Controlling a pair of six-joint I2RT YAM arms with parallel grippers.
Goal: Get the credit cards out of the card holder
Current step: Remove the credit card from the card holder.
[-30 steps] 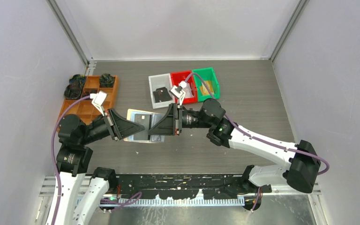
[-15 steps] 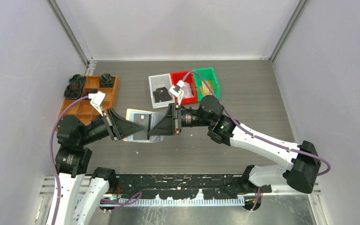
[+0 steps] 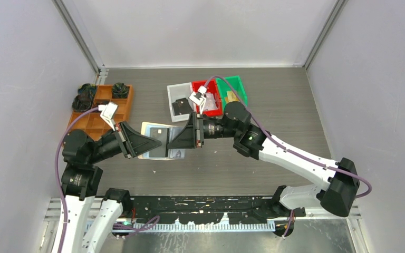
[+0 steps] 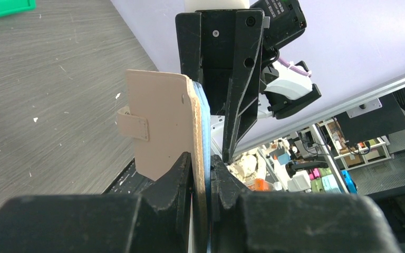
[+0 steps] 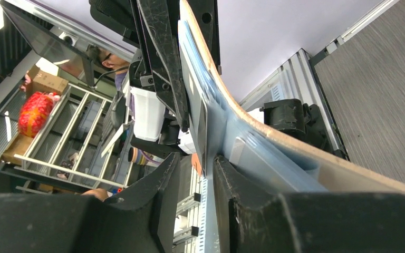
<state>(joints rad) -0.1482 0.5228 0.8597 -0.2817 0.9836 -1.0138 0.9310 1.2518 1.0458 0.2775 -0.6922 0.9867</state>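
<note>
The left gripper (image 4: pixel 201 171) is clamping the card holder (image 4: pixel 161 124) on edge above the table, its length running toward the right gripper (image 5: pixel 196 176), which is straddling the edge of a card (image 5: pixel 202 132); whether it is pinching, I cannot tell

Left gripper (image 3: pixel 157 143), centre-left of frame: levelled rightward, clamped onto card holder (image 4: pixel 158 126) edge. Right gripper (image 3: pixel 171 144), centre: levelled leftward, tips almost meeting, jaws narrowed; grip undetermined.

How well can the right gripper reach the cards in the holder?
Probably yes. The left gripper holds the card holder up, and the right gripper sits at its inner side, a thin edge between its jaws. Nothing blocks it.
</note>
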